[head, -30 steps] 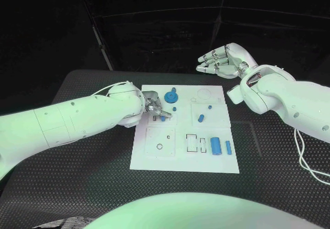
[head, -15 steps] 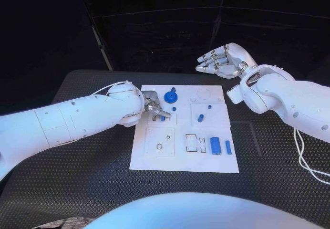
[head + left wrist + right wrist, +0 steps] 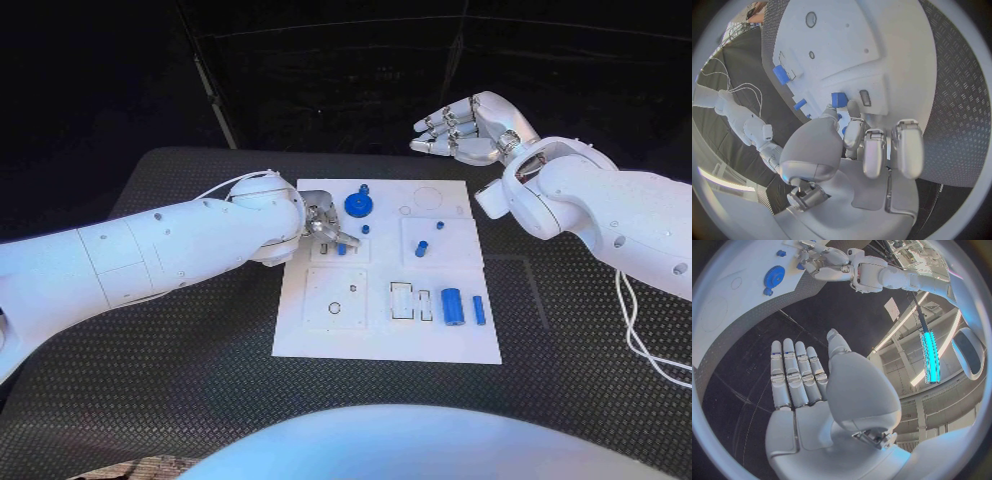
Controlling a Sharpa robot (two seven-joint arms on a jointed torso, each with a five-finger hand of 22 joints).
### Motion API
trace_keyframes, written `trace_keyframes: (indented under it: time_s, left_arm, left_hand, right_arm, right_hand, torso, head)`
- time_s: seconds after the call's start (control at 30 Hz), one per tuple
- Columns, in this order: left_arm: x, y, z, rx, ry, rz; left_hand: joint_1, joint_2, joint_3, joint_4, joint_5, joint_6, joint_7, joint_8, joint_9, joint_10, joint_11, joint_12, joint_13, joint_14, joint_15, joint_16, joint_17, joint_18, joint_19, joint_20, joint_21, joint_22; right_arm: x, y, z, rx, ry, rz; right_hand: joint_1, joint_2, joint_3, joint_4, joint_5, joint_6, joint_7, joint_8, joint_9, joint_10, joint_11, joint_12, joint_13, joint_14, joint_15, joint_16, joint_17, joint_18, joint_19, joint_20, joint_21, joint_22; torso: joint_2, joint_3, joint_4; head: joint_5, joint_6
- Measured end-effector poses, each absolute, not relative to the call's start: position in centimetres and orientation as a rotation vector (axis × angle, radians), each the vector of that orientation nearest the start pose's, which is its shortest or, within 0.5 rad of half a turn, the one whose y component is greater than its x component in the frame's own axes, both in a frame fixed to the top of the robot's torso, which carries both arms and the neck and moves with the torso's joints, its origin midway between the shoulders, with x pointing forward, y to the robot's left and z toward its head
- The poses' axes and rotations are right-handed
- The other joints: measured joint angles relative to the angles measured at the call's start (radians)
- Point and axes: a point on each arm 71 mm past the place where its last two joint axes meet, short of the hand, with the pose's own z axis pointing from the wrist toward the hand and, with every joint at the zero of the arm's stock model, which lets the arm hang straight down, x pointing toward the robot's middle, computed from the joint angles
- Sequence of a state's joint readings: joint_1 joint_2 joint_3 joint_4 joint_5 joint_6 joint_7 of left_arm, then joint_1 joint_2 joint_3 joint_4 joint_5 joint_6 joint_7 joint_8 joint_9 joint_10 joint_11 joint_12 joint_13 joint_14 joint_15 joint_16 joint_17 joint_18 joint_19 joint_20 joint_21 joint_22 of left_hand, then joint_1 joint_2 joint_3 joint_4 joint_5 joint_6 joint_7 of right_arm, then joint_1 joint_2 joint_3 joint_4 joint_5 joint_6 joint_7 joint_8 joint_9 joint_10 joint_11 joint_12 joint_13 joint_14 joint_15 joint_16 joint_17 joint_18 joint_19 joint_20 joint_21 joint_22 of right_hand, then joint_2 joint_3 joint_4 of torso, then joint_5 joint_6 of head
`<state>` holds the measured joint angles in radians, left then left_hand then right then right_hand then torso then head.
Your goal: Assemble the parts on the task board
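Observation:
The white task board lies in the middle of the table. My left hand rests low over its far left part. Its thumb and a finger pinch a small blue block beside a rectangular slot. A blue gear stands just beyond that hand. Small blue pegs sit mid-board, and a blue cylinder and a thin blue bar lie near the right edge. My right hand hangs open in the air past the board's far right corner, fingers straight, holding nothing.
Black textured table surrounds the board on all sides. White cables trail along the right arm near the table's right edge. The board's near left part shows empty recesses.

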<state>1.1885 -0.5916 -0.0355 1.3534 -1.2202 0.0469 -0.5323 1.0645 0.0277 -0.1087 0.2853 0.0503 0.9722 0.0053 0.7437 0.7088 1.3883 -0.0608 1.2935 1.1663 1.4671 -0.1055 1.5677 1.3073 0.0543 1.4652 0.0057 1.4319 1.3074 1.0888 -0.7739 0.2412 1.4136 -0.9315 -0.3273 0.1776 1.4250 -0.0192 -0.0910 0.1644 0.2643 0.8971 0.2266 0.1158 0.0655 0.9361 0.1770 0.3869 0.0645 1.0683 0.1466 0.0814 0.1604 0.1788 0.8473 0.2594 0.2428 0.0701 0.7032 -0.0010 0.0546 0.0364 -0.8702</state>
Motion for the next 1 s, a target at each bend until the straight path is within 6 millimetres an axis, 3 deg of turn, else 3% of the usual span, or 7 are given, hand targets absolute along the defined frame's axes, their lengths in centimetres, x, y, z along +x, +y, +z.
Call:
trace_keyframes:
  time_s: [0.83,1.0]
  left_arm:
    - [49.9,14.8,-22.0,-0.095,2.180,-0.424]
    - [49.8,15.0,-22.0,-0.095,2.187,-0.422]
  left_hand:
    - [0.000,0.000,-0.042,0.003,0.000,-0.012,-0.003,-0.001,-0.001,-0.004,-0.003,-0.012,-0.019,0.000,0.000,0.000,0.000,0.000,-0.004,-0.004,-0.005,0.000]
    - [0.008,0.008,-0.067,0.003,0.000,-0.032,0.011,-0.036,-0.020,-0.015,0.007,-0.020,-0.028,0.000,0.000,0.000,0.000,0.000,-0.005,-0.002,-0.010,0.000]
  right_arm:
    - [52.0,-20.8,-13.9,0.354,1.452,1.143]
    - [52.0,-20.8,-14.0,0.355,1.453,1.142]
  right_hand:
    - [-0.005,0.005,0.000,0.000,0.000,0.000,0.000,0.000,0.000,0.000,0.000,0.000,0.000,0.000,0.000,0.000,0.000,0.000,0.000,0.000,-0.004,0.000]
    - [-0.005,0.005,0.000,0.000,0.000,0.000,0.000,0.000,0.000,0.000,0.000,0.000,0.000,0.000,0.000,0.000,0.000,0.000,0.000,0.000,-0.004,0.000]
  torso:
    - [0.000,0.0000,0.0005]
    - [0.000,0.0000,0.0005]
  head:
    - [-0.001,0.001]
    - [0.000,0.001]
